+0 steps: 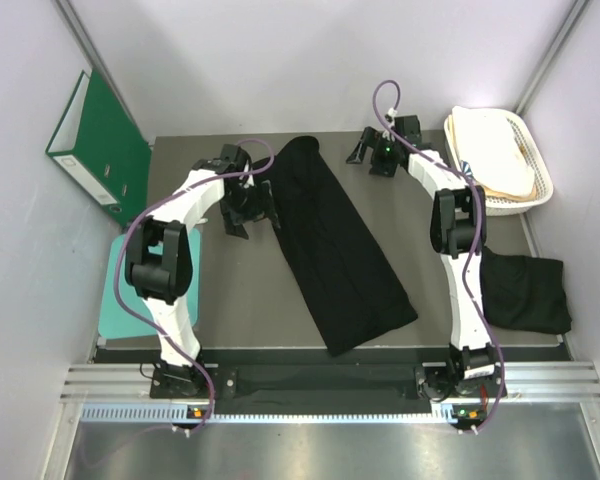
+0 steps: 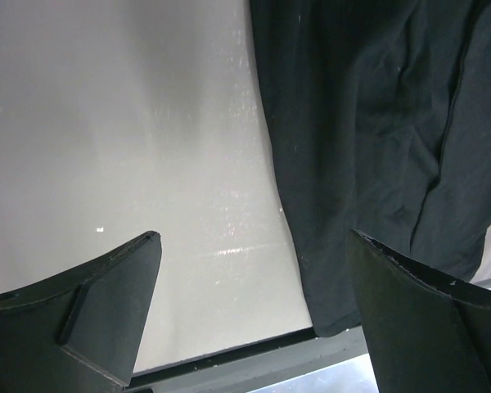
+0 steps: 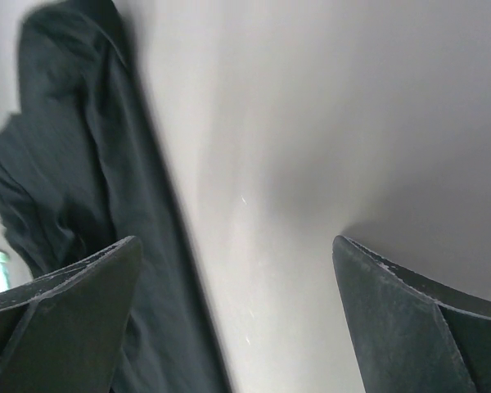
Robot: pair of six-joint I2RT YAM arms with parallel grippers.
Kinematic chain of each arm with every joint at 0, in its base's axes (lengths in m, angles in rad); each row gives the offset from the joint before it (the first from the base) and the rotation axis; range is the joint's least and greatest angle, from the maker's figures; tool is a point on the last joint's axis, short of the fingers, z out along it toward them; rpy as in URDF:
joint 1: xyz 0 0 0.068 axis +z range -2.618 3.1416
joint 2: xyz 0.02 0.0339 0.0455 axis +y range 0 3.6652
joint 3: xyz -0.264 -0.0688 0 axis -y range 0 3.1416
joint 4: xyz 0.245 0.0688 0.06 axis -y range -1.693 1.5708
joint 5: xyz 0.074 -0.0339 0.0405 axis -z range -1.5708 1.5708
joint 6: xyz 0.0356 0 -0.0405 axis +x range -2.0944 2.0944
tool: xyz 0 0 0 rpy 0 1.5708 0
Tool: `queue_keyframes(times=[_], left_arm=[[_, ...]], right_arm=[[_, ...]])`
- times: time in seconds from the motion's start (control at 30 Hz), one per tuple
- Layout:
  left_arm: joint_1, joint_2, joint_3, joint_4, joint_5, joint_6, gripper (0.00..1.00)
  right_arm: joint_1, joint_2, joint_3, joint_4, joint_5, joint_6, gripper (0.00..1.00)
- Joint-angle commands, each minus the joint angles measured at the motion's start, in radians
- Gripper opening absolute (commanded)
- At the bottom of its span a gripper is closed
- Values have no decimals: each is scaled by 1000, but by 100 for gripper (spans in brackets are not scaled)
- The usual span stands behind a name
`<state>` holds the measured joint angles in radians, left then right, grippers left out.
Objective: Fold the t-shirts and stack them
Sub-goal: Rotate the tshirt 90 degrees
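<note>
While both my grippers hang over the far half of the table [image 1: 240,290], neither holds anything. My left gripper [image 1: 257,220] has its jaws spread wide, with only bare tabletop and a strip of cloth below the gap. My right gripper [image 1: 368,155] is parted just as wide over bare surface.

What my next move turns on is how the long black t-shirt [image 1: 335,250] lies. It is folded into a narrow band. Its long axis runs on a slant from the far middle of the table toward the near side, right of middle, where its broad end reaches the near edge.

I flank its far end. My left gripper sits just beside the left long edge. My right gripper stands near the right side, with a clear gap of table between.

Through my left wrist camera the t-shirt [image 2: 368,147] fills the right of the view, and its edge runs down into the space between my fingers. Through my right wrist camera the t-shirt [image 3: 74,188] lies off to the left, blurred, with bare table between the fingers.

So I judge the left arm the nearer one. It needs only a short shift to the right to reach the edge, while the right arm would have to travel left first.

A second t-shirt [image 1: 525,290] lies folded flat at the near right, beside my right arm's base and well apart from both grippers.
</note>
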<state>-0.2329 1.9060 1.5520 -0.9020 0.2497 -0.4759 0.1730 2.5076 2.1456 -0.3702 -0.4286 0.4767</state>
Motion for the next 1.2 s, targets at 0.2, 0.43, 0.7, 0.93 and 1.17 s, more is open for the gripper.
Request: queue_keyframes(times=[0.2,0.43,0.7,0.93,1.17], left_arm=[[-3,61,99,-40,13,26,99],[-3,30,76,-35,10,34,99],[-3,-33,37,-34,-16,46,99],[-3,-56,25,-34,-20,48,99],[-3,-55,3,-15,5,39,99]], right_arm=[[91,122,105,16,-78,71,96],[161,129,66,30,-78,82,80],[180,126,30,72,-75,122,15],[155,31,-53,119,20,117,0],[77,-82,-232,160,117,108,0]])
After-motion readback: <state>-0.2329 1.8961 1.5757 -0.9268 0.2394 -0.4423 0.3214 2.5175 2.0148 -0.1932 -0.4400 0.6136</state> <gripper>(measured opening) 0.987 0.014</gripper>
